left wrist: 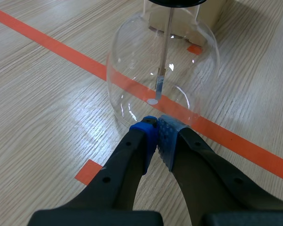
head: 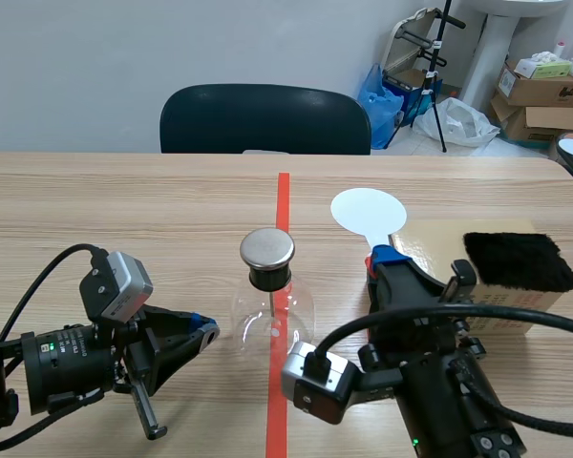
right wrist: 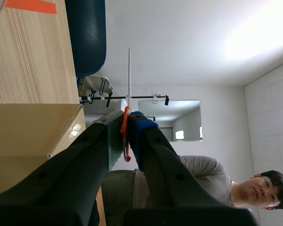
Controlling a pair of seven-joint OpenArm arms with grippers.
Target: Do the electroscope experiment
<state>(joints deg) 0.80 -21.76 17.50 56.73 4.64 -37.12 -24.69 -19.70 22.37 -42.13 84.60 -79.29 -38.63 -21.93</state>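
Note:
The electroscope is a clear glass flask (head: 272,320) with a round metal cap (head: 267,248), standing on the red tape line at mid-table. In the left wrist view the flask (left wrist: 127,70) is just ahead of my left gripper (left wrist: 158,129), with a thin rod and foil leaf (left wrist: 158,84) hanging inside it. My left gripper (head: 206,333) is shut on nothing, its tips close to the flask's base. My right gripper (head: 386,260) is shut on the orange handle (right wrist: 126,129) of a white disc paddle (head: 368,211). The disc is to the right of the cap and apart from it.
A tan box (head: 492,301) topped with a black fur pad (head: 516,260) sits at the right, beside my right arm. A dark chair (head: 265,119) stands behind the table's far edge. A person (right wrist: 203,176) shows past the right gripper. Cartons and bags lie at the back right.

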